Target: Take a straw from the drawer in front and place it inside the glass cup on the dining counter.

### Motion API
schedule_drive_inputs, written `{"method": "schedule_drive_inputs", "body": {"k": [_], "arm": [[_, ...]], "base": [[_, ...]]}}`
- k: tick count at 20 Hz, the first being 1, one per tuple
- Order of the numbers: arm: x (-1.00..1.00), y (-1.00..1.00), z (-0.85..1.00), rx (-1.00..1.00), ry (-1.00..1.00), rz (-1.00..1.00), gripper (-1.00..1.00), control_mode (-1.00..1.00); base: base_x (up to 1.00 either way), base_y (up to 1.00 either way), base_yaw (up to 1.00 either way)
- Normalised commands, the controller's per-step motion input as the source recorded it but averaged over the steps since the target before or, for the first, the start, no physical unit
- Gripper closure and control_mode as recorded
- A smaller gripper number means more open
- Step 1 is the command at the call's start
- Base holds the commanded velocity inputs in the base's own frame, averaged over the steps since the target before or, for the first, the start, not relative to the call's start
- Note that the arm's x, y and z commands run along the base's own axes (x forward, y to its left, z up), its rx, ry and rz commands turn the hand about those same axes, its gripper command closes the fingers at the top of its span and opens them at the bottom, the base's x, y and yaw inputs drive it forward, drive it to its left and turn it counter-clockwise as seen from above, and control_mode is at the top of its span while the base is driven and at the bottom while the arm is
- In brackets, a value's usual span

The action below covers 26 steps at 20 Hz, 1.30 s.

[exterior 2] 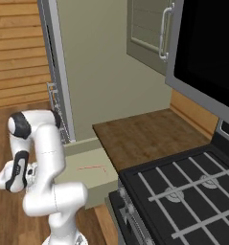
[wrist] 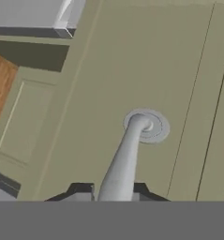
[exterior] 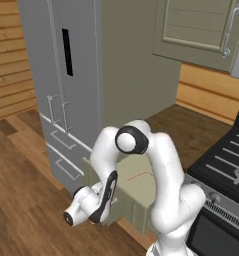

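we were at the opening step: the drawer (exterior 2: 89,170) stood pulled out, the straw (exterior 2: 92,167) lying on its floor. our gripper (wrist: 114,191) had its jaws around the silver handle (wrist: 128,154). next we judged we must let go, rise and reach in for the straw.

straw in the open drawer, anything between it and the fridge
Nothing lies between: bare drawer floor, then its side wall, separates the straw from the fridge, in the right base view.

Glossy white arm (exterior: 163,170) here, fat rounded links, dark caps at the joints, a black stripe along the forearm
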Motion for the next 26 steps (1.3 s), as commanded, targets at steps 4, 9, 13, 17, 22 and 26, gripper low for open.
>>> {"method": "schedule_drive_inputs", "body": {"k": [4,9,13,17,22,26], "arm": [[-0.45,0.62,0.04,0.01,0.0,0.0,-1.0,-1.0],[-0.48,0.3,0.23,0.17,0.12,0.0,-1.0,-1.0],[-0.49,0.27,0.42,0.31,0.21,0.0,-1.0,-1.0],[-0.47,0.02,0.99,0.38,0.01,0.0,-1.0,-1.0],[-0.02,-0.37,1.0,0.32,0.0,-0.03,-1.0,-1.0],[0.19,-0.73,1.0,0.28,0.01,-0.1,-1.0,-1.0]], "base": [[0.0,0.0,0.0],[0.0,0.0,0.0],[0.0,0.0,0.0],[0.0,0.0,0.0],[0.0,0.0,0.0],[0.0,0.0,0.0]]}}
